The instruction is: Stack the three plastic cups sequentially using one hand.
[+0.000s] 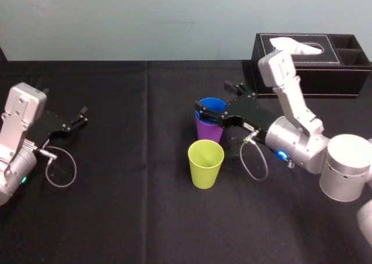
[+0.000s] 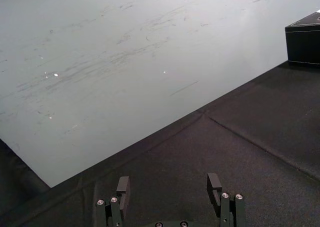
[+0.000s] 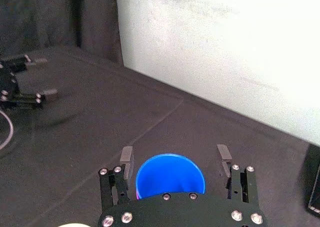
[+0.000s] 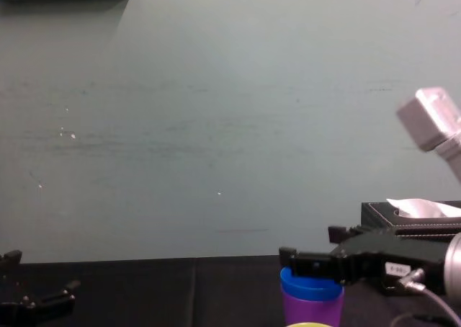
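Note:
The blue cup [image 1: 212, 106] sits nested inside the purple cup [image 1: 208, 130] near the middle of the black table. Just in front of them the yellow-green cup [image 1: 206, 162] stands upright on its own. My right gripper [image 1: 215, 101] is open and straddles the blue cup's rim. In the right wrist view its fingers [image 3: 127, 161] stand a little off each side of the blue cup [image 3: 170, 179]. From the chest, the right gripper [image 4: 311, 246] is level with the top of the blue cup [image 4: 310, 285]. My left gripper [image 1: 81, 116] rests open at the far left with nothing in it.
A black tissue box [image 1: 314, 57] stands at the back right, behind the right arm. The table is covered by a black cloth [image 1: 133, 188] with a seam running front to back. A pale wall rises behind the table's far edge.

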Tool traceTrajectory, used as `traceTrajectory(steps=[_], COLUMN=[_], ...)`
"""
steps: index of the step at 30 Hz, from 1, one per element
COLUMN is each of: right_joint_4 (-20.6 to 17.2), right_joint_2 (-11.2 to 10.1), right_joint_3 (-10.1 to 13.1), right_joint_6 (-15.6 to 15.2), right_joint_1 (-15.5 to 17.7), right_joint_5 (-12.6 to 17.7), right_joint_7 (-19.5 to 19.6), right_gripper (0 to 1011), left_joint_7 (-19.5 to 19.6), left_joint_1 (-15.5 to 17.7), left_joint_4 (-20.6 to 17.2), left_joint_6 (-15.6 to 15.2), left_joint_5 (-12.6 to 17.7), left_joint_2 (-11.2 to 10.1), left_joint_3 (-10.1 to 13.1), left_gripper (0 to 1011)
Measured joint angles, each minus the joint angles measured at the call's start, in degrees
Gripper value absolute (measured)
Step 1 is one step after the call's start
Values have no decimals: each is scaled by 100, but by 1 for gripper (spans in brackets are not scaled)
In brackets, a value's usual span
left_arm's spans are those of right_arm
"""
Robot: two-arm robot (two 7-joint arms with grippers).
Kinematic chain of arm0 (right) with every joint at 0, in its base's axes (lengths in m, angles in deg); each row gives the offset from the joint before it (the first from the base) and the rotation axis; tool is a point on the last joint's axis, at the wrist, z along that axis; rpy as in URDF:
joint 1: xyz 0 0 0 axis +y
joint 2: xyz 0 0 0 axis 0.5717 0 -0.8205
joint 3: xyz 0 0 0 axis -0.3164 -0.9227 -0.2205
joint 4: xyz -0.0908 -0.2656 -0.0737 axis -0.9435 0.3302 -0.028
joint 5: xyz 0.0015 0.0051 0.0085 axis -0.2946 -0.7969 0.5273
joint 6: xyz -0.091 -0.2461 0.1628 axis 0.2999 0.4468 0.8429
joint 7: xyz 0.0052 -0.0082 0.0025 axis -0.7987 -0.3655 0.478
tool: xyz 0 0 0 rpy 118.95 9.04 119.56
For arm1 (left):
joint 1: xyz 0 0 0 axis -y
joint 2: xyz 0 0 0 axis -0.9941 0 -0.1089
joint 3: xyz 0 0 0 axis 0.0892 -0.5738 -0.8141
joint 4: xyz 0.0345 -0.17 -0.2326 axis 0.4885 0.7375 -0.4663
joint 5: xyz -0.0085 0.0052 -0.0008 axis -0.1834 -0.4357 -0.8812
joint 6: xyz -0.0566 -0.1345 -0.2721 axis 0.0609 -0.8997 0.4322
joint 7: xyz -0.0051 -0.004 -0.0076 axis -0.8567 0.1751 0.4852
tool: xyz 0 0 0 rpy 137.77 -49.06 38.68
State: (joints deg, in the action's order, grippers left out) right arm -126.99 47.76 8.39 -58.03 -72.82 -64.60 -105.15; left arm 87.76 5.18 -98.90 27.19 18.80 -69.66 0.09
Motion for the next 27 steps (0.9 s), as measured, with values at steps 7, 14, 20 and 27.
traceTrajectory(steps=[7, 14, 20, 27], right_joint_4=[-645, -1276, -1555, -1642], right_joint_2=[-233, -650, -987, -1293], right_joint_3=[225, 510, 729, 916], right_joint_6=[-23, 20, 263, 534], right_joint_1=[405, 1093, 1648, 2223], right_joint_5=[111, 139, 41, -51], right_joint_7=[23, 83, 89, -61], right_gripper=[1000, 1000, 1000, 1000], left_joint_7=[0, 0, 0, 0], left_joint_1=[0, 0, 0, 0], left_joint_4=[0, 0, 0, 0], left_joint_6=[0, 0, 0, 0], left_joint_5=[0, 0, 0, 0], left_joint_2=[0, 0, 0, 0], left_joint_3=[0, 0, 0, 0], left_gripper=[1011, 1011, 1011, 1011])
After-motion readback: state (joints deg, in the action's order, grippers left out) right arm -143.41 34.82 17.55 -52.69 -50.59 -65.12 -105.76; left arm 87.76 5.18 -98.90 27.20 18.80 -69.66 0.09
